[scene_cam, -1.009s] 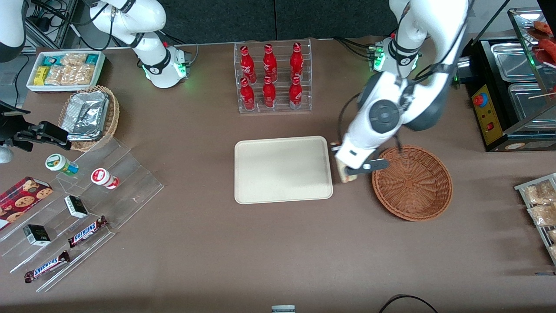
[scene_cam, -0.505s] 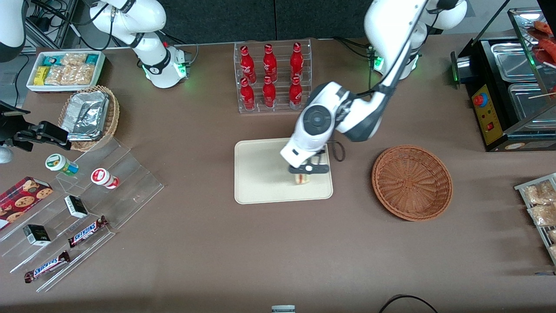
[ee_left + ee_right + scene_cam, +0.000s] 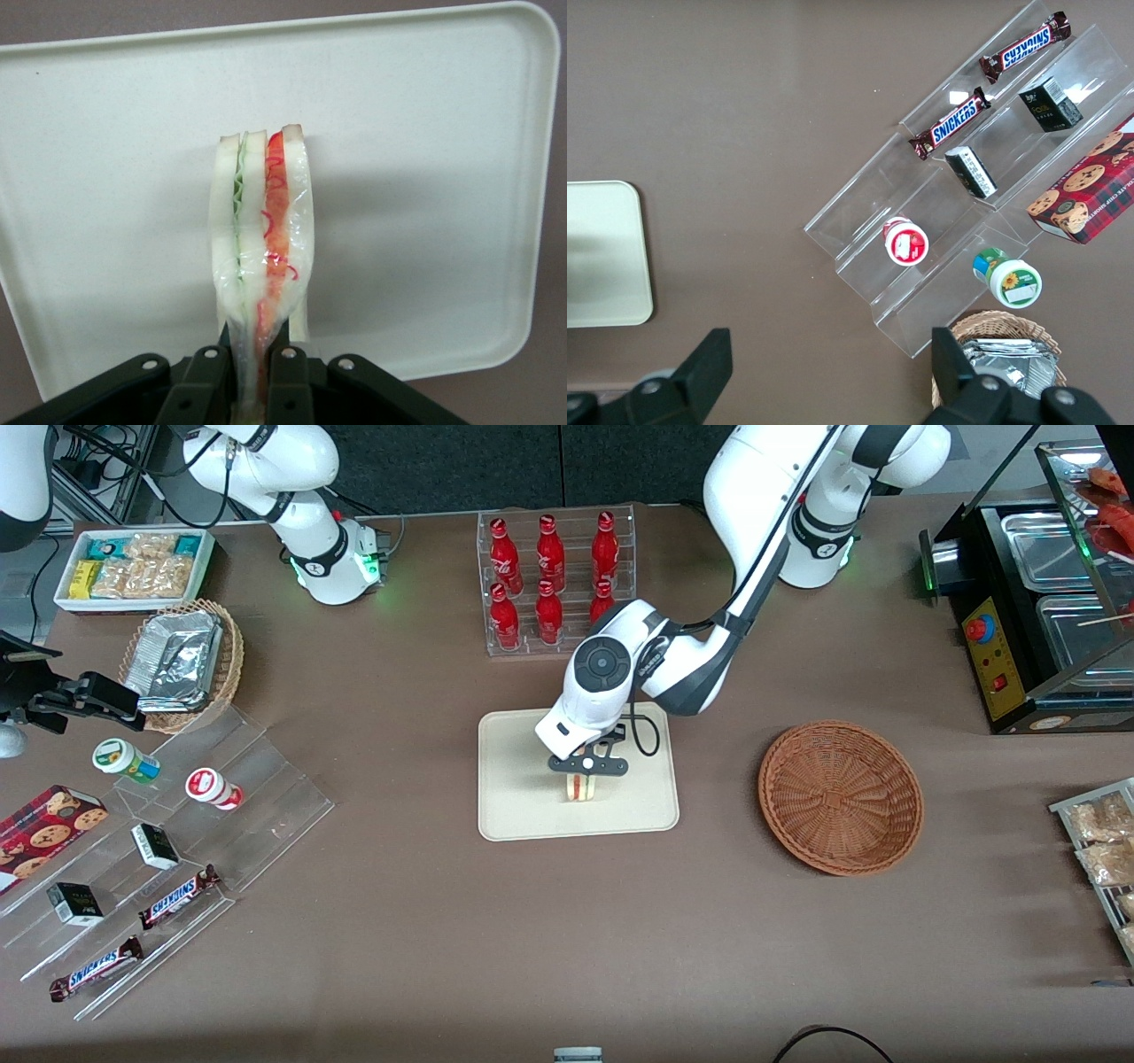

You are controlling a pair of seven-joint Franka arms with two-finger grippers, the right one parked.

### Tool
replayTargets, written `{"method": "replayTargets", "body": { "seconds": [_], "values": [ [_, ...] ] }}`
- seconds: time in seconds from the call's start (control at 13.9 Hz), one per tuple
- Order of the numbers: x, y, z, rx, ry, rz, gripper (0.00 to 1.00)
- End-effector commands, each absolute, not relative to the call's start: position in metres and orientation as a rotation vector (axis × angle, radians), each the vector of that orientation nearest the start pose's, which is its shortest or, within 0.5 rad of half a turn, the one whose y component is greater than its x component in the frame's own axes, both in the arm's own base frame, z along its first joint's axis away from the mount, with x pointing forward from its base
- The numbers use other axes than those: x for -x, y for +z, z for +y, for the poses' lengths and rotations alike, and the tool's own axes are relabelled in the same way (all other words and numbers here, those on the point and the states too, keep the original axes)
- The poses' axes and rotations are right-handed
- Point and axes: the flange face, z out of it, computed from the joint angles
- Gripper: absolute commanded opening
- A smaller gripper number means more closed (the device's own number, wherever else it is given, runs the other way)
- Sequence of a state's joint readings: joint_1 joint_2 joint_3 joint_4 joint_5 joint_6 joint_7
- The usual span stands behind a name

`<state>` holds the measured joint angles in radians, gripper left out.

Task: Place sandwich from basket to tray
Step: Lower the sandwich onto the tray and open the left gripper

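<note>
My left gripper [image 3: 585,777] is shut on the sandwich [image 3: 580,787], a wrapped wedge of white bread with green and red-orange filling, and holds it over the middle of the cream tray [image 3: 518,806]. In the left wrist view the sandwich [image 3: 261,239] stands on edge between the black fingers [image 3: 213,372], with the tray [image 3: 425,177] under it; whether it touches the tray I cannot tell. The reddish-brown wicker basket [image 3: 840,797] sits beside the tray, toward the working arm's end, with nothing in it.
A clear rack of red bottles [image 3: 554,580] stands farther from the front camera than the tray. A tan basket of foil trays [image 3: 182,660], a white snack box [image 3: 133,567] and clear steps with snacks [image 3: 168,841] lie toward the parked arm's end. A black food warmer [image 3: 1045,611] stands past the basket.
My left gripper carried the sandwich from the gap between basket and tray over the tray's edge to its middle. The basket and tray have not moved.
</note>
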<state>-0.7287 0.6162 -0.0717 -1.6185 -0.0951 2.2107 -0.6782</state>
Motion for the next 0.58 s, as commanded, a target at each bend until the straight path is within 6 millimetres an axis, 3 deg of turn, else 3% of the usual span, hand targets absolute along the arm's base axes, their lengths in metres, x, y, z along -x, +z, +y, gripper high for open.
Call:
{"method": "replayTargets", "body": {
  "seconds": [0.0, 0.36, 0.5],
  "values": [
    [-0.485, 0.258, -0.500, 3.178, 0.060, 0.072, 0.00],
    [-0.487, 0.246, -0.502, 3.191, 0.032, 0.055, 0.00],
    [-0.487, 0.245, -0.502, 3.191, 0.031, 0.074, 0.31]
  ]
}}
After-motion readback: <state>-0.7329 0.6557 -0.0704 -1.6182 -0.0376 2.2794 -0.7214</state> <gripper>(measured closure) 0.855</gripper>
